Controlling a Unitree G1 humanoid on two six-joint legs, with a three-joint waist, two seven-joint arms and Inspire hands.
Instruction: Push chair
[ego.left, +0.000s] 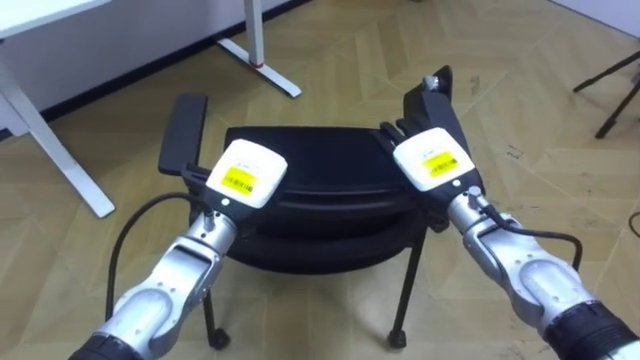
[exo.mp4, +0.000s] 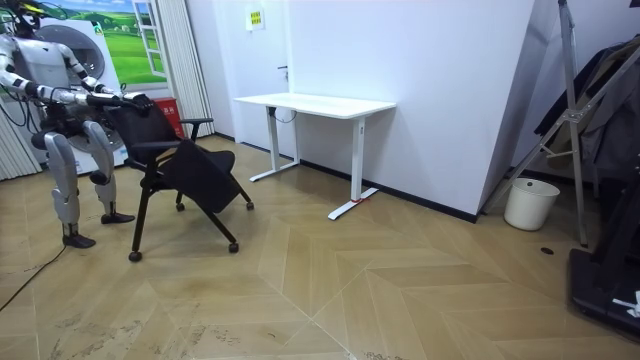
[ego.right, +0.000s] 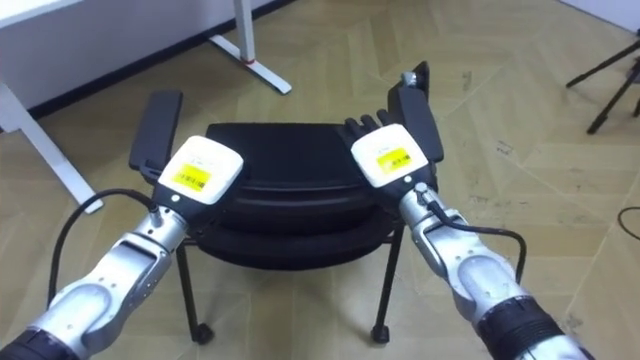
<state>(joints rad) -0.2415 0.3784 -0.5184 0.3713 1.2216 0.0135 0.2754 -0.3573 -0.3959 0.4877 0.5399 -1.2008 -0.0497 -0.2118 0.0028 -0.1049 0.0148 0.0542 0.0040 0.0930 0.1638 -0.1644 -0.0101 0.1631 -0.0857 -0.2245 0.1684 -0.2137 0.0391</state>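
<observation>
Chair (ego.left: 300, 195) on the floor (ego.left: 330, 60) directly before the robot. Right hand (ego.left: 432, 160) lies outstretched on the backrest top; the hold of the left hand (ego.left: 245, 172) cannot be told. An even, level push from both should keep it rolling straight.

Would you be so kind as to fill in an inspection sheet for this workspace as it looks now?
Surface: wooden floor, herringbone boards.
Job's things: black chair on castors; the robot stands behind its backrest.
Clutter: nothing seen.
Hands: left hand at the backrest's top edge; right hand beside it, fingers straight over the edge.
Cables: the robot's own, one on the floor to the right, one hanging under the desk.
Surroundings: white desk by the wall ahead; white bin and a dark stand further off.
</observation>
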